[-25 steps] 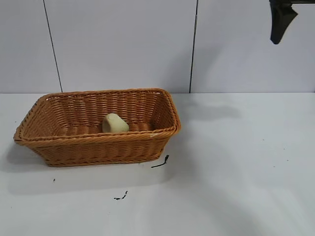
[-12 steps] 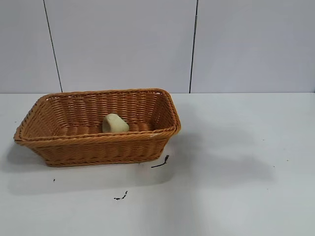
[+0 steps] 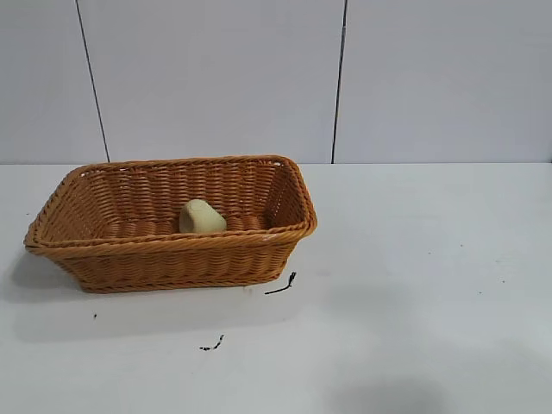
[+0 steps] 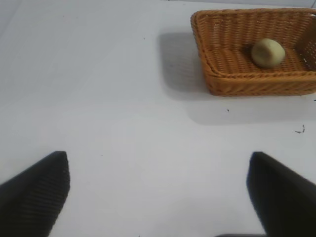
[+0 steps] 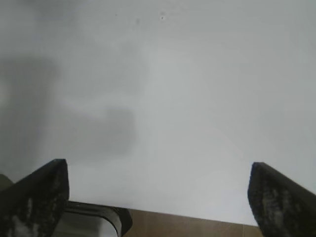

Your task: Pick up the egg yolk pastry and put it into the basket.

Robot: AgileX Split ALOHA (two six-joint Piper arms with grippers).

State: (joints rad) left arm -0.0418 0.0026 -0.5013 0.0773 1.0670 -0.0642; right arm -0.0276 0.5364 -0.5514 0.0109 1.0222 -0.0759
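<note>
Orange-brown wicker makes up the basket (image 3: 172,226), which sits on the white counter (image 3: 414,285) toward the left arm's side in the exterior view, its braided rim unbroken all the way round. The egg yolk pastry (image 3: 201,216) lies inside it, on the woven floor near the middle of the long side, tipped up on its edge rather than flat (its pale rounded face leans toward the camera). Nothing else is in the basket. Just beside the basket's near right corner a short black scrap (image 3: 282,285) lies on the counter, and a smaller black fleck (image 3: 213,344) lies farther forward.

Neither arm appears in the exterior view. In the left wrist view the left claw (image 4: 158,192) hangs over bare counter, well apart from the basket (image 4: 232,74), with the pastry (image 4: 268,52) visible inside. Its two dark fingers (image 4: 37,190) stand wide apart at the picture's edges, holding nothing and touching nothing.

In the right wrist view the right claw (image 5: 158,197) is likewise spread wide, its scuffed dark fingertips (image 5: 281,197) far from each other, empty, above plain white counter with soft grey shadows on it (no basket shows in this view).
</note>
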